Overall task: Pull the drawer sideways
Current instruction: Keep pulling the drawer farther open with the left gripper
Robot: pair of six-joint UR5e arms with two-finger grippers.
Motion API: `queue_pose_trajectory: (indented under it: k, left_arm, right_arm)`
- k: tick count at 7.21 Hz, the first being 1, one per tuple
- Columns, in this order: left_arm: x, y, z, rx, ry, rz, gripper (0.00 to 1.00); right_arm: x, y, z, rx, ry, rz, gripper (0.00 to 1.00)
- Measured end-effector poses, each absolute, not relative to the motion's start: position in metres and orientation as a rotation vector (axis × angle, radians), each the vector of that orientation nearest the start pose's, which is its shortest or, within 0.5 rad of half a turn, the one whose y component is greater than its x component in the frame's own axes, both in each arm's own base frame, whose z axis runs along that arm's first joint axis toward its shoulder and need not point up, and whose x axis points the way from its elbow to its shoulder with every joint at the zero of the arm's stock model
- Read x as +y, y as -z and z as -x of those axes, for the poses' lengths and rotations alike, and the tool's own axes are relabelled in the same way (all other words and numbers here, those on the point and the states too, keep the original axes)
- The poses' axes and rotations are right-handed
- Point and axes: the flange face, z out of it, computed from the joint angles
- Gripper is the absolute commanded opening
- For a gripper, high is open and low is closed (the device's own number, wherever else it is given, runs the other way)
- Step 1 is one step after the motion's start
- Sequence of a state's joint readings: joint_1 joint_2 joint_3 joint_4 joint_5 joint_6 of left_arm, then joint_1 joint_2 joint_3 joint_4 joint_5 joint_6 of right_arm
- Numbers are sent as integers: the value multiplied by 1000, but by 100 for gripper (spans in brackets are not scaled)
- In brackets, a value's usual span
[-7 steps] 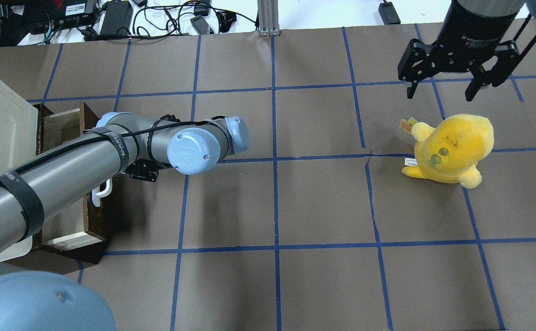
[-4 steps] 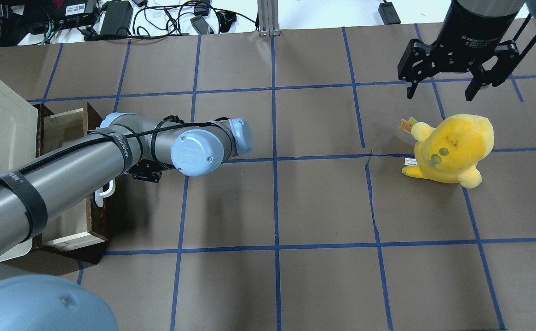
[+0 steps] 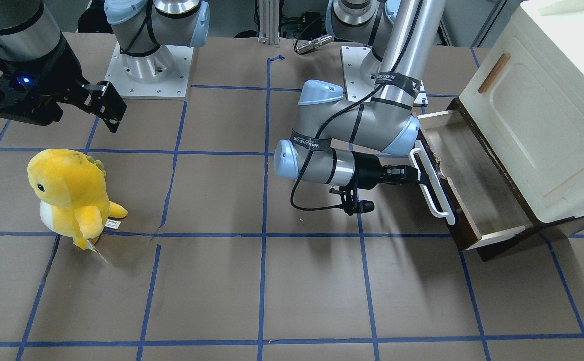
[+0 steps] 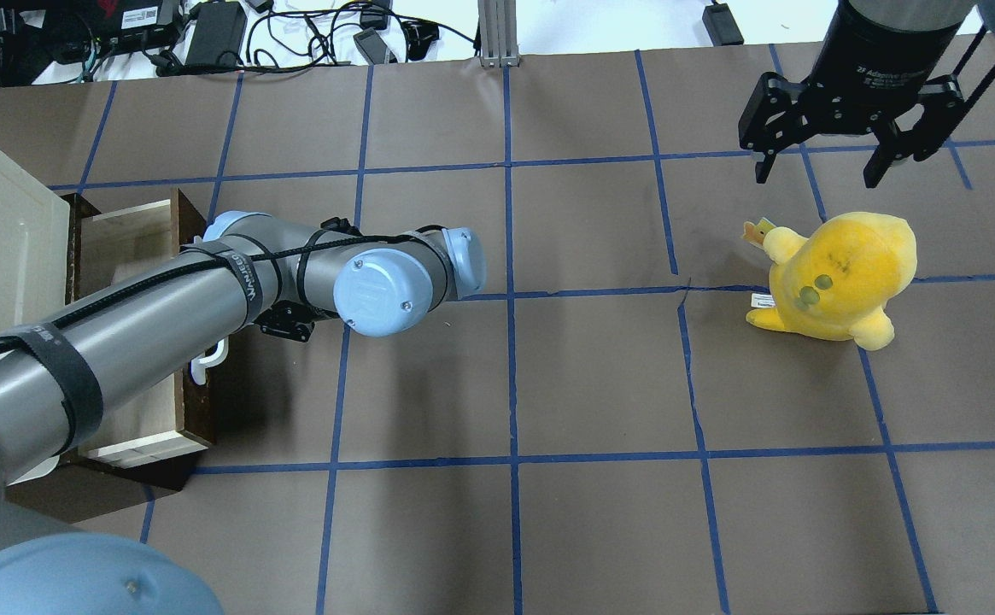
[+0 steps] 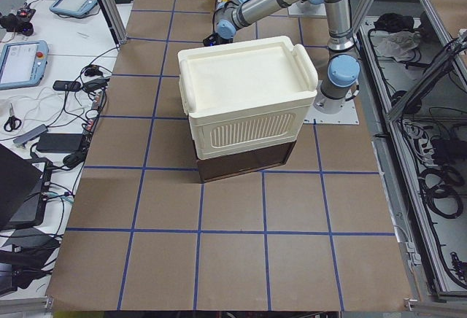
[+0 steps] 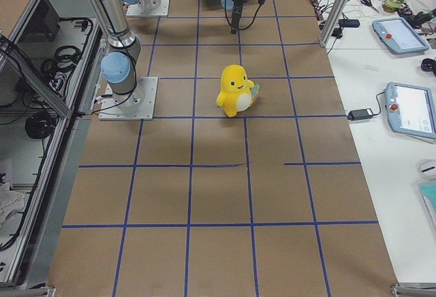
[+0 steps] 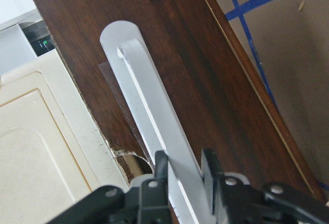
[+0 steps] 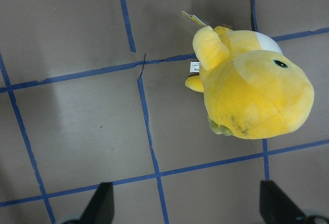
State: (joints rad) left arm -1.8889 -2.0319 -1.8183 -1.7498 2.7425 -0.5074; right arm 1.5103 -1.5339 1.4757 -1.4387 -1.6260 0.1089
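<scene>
- Left wrist-mounted view: the left gripper [image 7: 184,160] is clamped on the white bar handle [image 7: 149,100], one finger on each side of the bar, against the dark wooden front of the drawer [image 7: 211,80].
- Exterior front-facing view: the drawer [image 3: 472,188] sits at the right of the frame, partly out from under the cream cabinet [image 3: 537,115], its pale floor open to view.
- I judge the pull to be under way, with the drawer part open and more travel left.
- The next move calls for a straight draw toward the frame's left, along the slide. The grip must stay square to the bar, because it sits above the handle's middle and an uneven tug could skew the drawer.
- The drawer's front faces the frame's left, toward the middle of the bench [image 3: 271,281]. Its long axis, like the handle's, runs steeply from upper left to lower right.
- Overhead exterior view: the right gripper [image 4: 816,171] hangs at the upper right with its fingers spread apart and holding nothing, above a yellow plush toy [image 4: 839,273].
</scene>
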Motion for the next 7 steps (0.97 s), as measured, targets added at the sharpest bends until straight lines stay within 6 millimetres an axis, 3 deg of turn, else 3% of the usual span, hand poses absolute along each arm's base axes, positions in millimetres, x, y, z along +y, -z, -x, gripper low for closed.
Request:
queue_pose_trajectory:
  k: [4,7]
  left_arm:
    - [-475,-187,217,1784,-271,-407,1]
    - [-481,-191,222,1788,-254,-408,3]
  right_arm:
    - [-506,-504,-98,3185,-116,-267,100]
    - [-506,-503,-98,3185,-116,-266,100]
